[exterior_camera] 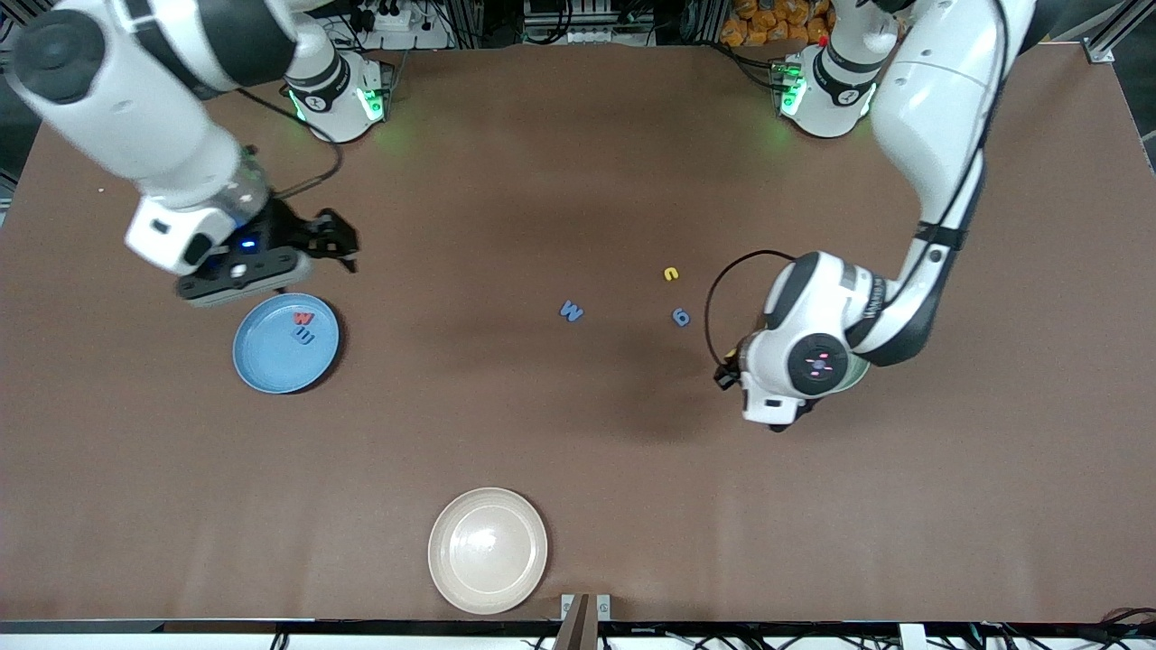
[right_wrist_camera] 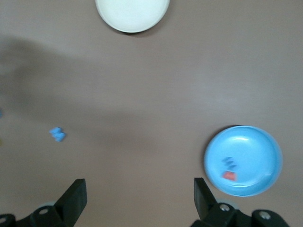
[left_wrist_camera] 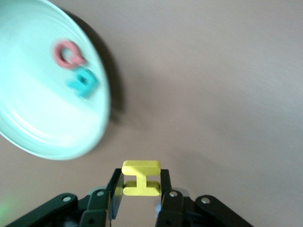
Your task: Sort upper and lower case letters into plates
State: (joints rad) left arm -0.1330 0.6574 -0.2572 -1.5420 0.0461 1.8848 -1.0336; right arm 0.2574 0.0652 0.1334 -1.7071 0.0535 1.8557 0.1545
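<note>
My left gripper [left_wrist_camera: 140, 182] is shut on a yellow H [left_wrist_camera: 141, 178] in the air beside the mint green plate [left_wrist_camera: 33, 118]. That plate holds a red Q [left_wrist_camera: 68, 54] and a teal R [left_wrist_camera: 84, 82]. In the front view the left arm covers most of this plate [exterior_camera: 861, 372]. My right gripper [exterior_camera: 339, 239] is open and empty over the table, beside the sky blue plate [exterior_camera: 266, 361]. A red w [exterior_camera: 303, 319] and a blue m [exterior_camera: 304, 336] lie in the blue plate. A blue M [exterior_camera: 571, 311], a yellow u [exterior_camera: 670, 273] and a blue g [exterior_camera: 681, 316] lie loose mid-table.
A cream-white plate [exterior_camera: 488, 551] sits near the table's edge closest to the front camera, with nothing in it. Both arm bases stand along the table's edge farthest from that camera.
</note>
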